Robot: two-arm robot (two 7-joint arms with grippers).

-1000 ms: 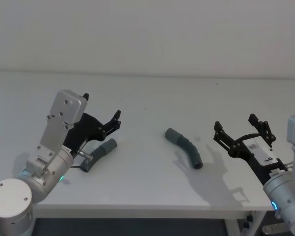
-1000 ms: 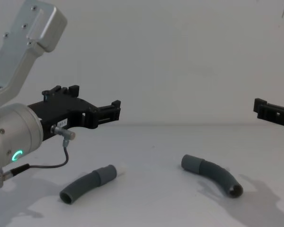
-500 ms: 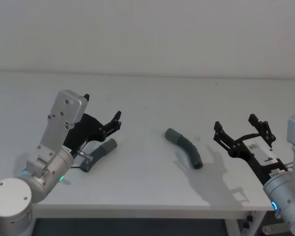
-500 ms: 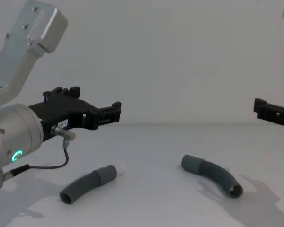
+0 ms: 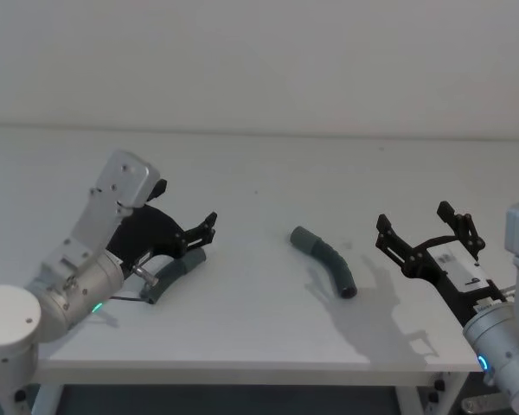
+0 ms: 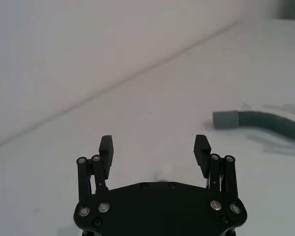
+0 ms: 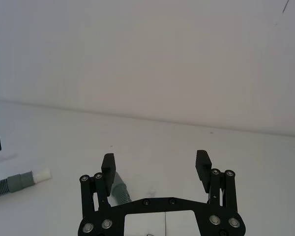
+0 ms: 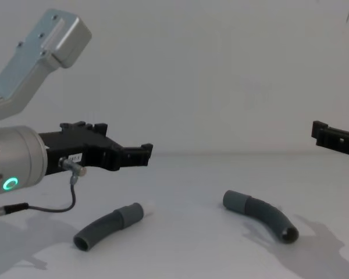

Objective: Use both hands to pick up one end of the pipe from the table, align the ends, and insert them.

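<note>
So the big white tabletop [image 5: 268, 164] has both hose pieces lying loose on it, well apart. The left tool [image 6: 154, 147] hovers just above the white-tipped piece [image 8: 107, 225] with its jaws spread wide and nothing in them. The right tool [image 7: 155, 162] is the same deal, jaws apart and empty, hanging off to the right of the cuffed piece [image 5: 326, 258] and not over it yet. The likely trouble is the curve: these ribbed bends could swivel in a pinch, so the white tip [image 8: 148, 207] and the grey cuff [image 8: 235, 200] end up pointing past each other. Grabbing right on the tip would also block the plug-in. The only container-ish thing is that cuff, and nothing's been plugged into it.
</note>
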